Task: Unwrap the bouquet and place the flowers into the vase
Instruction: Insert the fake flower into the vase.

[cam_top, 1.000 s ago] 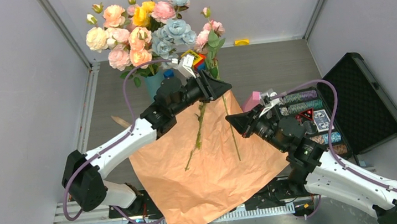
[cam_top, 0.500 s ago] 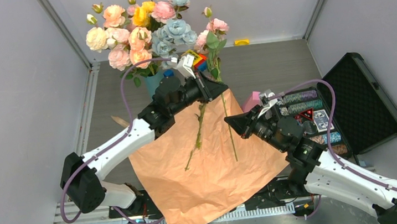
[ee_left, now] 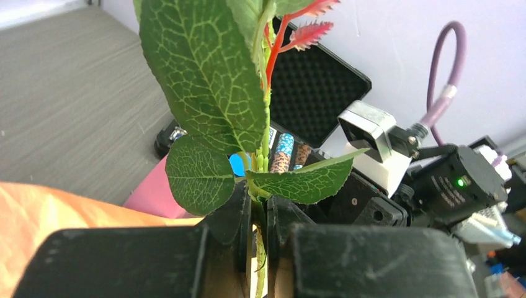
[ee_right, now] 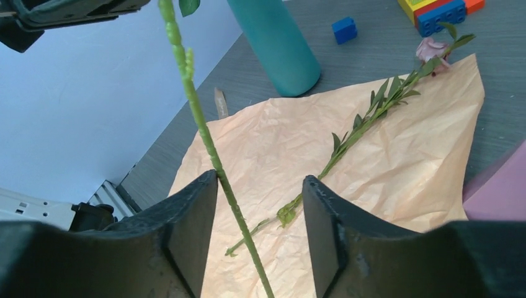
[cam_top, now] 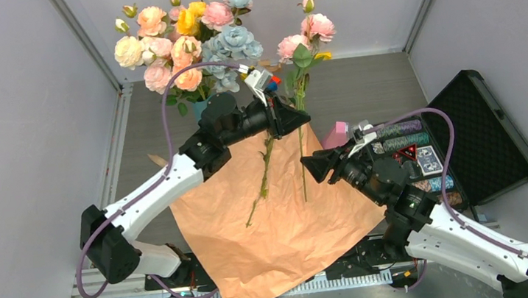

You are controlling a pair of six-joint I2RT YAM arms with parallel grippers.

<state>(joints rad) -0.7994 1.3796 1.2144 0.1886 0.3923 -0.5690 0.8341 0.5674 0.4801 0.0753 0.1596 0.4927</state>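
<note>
The wrap is already undone: the paper point(cam_top: 276, 222) lies flat across the middle of the worktop point(cam_top: 358, 87) and hangs over its near edge, so the step in hand is moving flowers one at a time. The left gripper point(cam_top: 291, 119) is pinched on a rose stem point(cam_top: 301, 161) just under its leaves and holds it nearly upright above the paper's far edge, with the pink blooms high and the cut end hanging free. The right gripper point(cam_top: 313, 166) has its jaws spread around the lower stem. The stem runs close along one finger point(ee_right: 197, 211), but nothing squeezes it, so the left arm alone carries the rose. The vase point(ee_right: 279, 43) stands off the paper's far left corner, toward the worktop's far left, and is already crowded with blooms point(cam_top: 182, 32). Next, the left arm probably needs to swing left, lift the cut end over the rim and find a gap. One sprig point(cam_top: 263, 179) remains on the paper.
</note>
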